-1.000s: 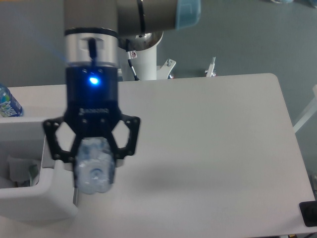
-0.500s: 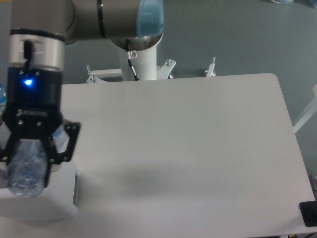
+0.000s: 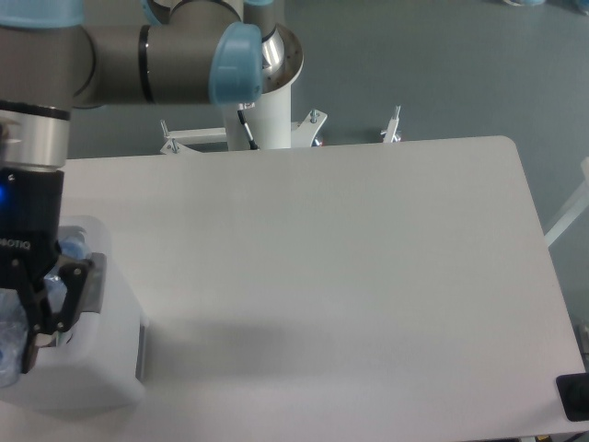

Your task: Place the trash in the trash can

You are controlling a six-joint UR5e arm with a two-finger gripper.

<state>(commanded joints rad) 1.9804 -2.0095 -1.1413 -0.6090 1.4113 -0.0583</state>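
The trash can (image 3: 109,373), a white boxy bin with rounded corners, stands at the table's left front corner. My gripper (image 3: 17,339) hangs over its opening, partly cut off by the left edge of the view. Between the black fingers (image 3: 41,318) sits a crushed clear plastic bottle (image 3: 7,343), a piece of the trash, bluish and translucent, of which only a sliver shows at the frame edge. The jaws appear shut on it. The inside of the can is hidden by the gripper.
The white table (image 3: 350,267) stretches to the right of the can. The arm's white base column (image 3: 262,115) stands behind the table's far edge. A small bluish patch (image 3: 72,246) shows beside the gripper body; what it is I cannot tell.
The gripper has carried the crushed bottle leftward, from beside the can's right wall to over its opening, and now sits partly out of frame.
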